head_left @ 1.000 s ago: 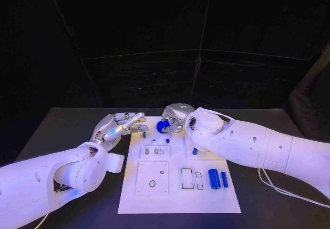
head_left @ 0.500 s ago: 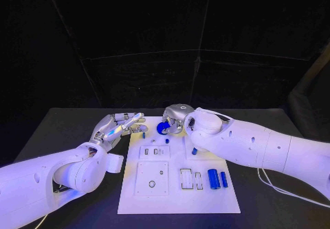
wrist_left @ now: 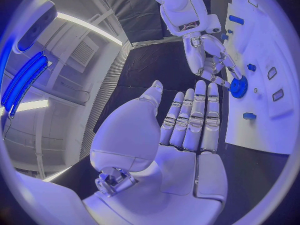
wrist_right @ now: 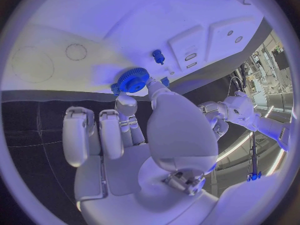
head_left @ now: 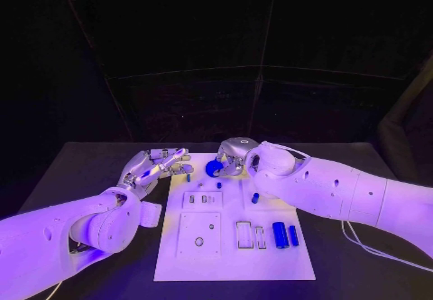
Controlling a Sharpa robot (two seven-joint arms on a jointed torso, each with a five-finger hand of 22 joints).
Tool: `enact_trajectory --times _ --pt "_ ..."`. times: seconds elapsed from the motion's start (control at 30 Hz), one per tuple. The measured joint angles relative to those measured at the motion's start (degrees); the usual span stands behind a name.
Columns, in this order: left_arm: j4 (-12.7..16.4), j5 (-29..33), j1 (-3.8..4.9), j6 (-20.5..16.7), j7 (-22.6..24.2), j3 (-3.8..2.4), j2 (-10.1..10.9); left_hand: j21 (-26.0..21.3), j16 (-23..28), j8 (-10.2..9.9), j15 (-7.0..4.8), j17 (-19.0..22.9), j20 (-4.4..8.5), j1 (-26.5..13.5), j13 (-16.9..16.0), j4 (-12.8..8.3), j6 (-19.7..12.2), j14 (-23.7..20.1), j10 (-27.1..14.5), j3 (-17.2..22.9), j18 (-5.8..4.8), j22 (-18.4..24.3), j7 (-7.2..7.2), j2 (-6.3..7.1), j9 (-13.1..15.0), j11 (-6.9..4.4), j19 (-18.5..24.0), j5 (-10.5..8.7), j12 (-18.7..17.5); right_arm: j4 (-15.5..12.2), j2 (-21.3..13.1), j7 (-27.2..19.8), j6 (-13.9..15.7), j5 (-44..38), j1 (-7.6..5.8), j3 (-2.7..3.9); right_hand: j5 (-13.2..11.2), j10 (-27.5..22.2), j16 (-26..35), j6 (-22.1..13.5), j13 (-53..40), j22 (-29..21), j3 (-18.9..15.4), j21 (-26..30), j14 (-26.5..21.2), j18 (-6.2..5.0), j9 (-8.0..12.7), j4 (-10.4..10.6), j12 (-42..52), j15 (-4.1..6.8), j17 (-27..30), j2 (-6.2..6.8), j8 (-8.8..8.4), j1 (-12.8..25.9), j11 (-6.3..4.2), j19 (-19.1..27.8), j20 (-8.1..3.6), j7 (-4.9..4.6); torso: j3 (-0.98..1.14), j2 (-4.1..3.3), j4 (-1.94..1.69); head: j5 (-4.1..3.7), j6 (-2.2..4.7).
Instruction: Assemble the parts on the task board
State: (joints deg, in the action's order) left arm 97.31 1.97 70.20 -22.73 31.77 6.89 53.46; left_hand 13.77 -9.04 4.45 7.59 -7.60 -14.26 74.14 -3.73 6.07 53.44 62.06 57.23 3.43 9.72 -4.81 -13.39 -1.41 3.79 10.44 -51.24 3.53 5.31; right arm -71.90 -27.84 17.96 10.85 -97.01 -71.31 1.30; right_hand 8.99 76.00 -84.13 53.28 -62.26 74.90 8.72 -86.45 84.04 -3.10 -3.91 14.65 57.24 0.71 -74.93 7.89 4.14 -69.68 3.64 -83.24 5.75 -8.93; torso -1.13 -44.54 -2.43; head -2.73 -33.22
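Note:
The white task board lies in the middle of the black table. My right hand hovers over the board's far end and pinches a blue gear between thumb and a fingertip; the gear is also plain in the right wrist view. A small blue peg stands on the board just nearer than the gear. My left hand sits at the board's far left edge with fingers straight and apart, holding nothing. In the left wrist view the left hand points toward the gear.
Two blue cylinders lie side by side on the board's near right part. Another blue piece sits under my right forearm, and a tiny blue piece by my left fingertips. Rectangular slots and frames mark the board's middle.

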Motion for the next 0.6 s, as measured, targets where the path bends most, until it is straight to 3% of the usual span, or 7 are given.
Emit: enact_trajectory --times 0.13,0.23,0.5,0.6 --pt "0.0 0.0 0.04 0.0 0.0 0.0 0.0 0.0 0.0 0.0 0.0 0.0 0.0 0.0 0.0 0.0 0.0 0.0 0.0 0.0 0.0 0.0 0.0 0.0 0.0 0.0 0.0 0.0 0.0 0.5 -0.2 -0.3 -0.5 1.6 0.0 0.0 2.9 0.4 0.0 -1.4 -1.1 0.0 -4.2 0.0 -0.1 0.0 0.0 1.6 1.3 -0.33 0.0 -0.77 -0.38 2.7 0.36 -0.2 0.22 -0.38 -0.02 0.0 0.03 0.02 0.12" --pt "0.0 0.0 0.05 0.0 -0.1 0.0 0.0 0.0 0.0 0.0 0.0 0.0 0.0 0.0 0.0 0.0 0.0 0.0 0.0 0.0 0.0 0.0 0.0 0.0 0.0 0.0 0.0 0.0 0.0 0.6 -0.2 -0.5 -1.1 2.7 -0.03 0.01 3.5 0.7 -0.4 -2.8 -2.1 0.0 -6.7 0.0 0.0 0.0 0.1 1.8 2.4 -0.41 0.0 -1.86 -0.37 3.8 0.68 -0.3 0.31 -0.68 -0.03 0.01 -0.04 -0.09 0.13" --pt "0.0 0.0 0.07 0.0 -0.1 0.0 0.0 0.0 0.0 0.0 0.0 0.0 0.0 0.0 0.0 0.0 0.0 0.0 0.0 0.0 0.0 0.0 0.0 0.0 0.0 0.0 0.0 0.0 0.0 0.7 -0.1 -1.2 -3.0 5.2 -0.02 0.01 3.5 0.7 -0.4 -3.5 -3.2 0.0 -8.3 0.0 0.0 0.0 0.1 1.7 3.5 -0.41 0.0 -2.2 -0.37 4.1 0.67 -0.5 0.5 -0.64 -0.03 -0.01 -0.09 -0.15 -0.15" --pt "0.0 0.0 0.07 0.0 -0.1 0.0 0.0 0.0 0.0 0.0 0.0 0.0 0.0 0.0 0.0 0.0 0.0 0.0 0.0 0.0 0.0 0.0 0.0 0.0 0.0 0.0 0.0 0.0 0.0 0.6 -0.2 -1.3 -3.2 5.8 -0.02 0.01 3.5 0.7 -0.6 -3.5 -3.4 0.0 -8.6 0.0 0.0 0.0 0.2 1.7 3.7 -0.41 0.0 -2.88 -0.38 3.9 0.67 -0.5 0.5 -0.64 -0.05 -0.01 -0.07 -0.14 -0.2"
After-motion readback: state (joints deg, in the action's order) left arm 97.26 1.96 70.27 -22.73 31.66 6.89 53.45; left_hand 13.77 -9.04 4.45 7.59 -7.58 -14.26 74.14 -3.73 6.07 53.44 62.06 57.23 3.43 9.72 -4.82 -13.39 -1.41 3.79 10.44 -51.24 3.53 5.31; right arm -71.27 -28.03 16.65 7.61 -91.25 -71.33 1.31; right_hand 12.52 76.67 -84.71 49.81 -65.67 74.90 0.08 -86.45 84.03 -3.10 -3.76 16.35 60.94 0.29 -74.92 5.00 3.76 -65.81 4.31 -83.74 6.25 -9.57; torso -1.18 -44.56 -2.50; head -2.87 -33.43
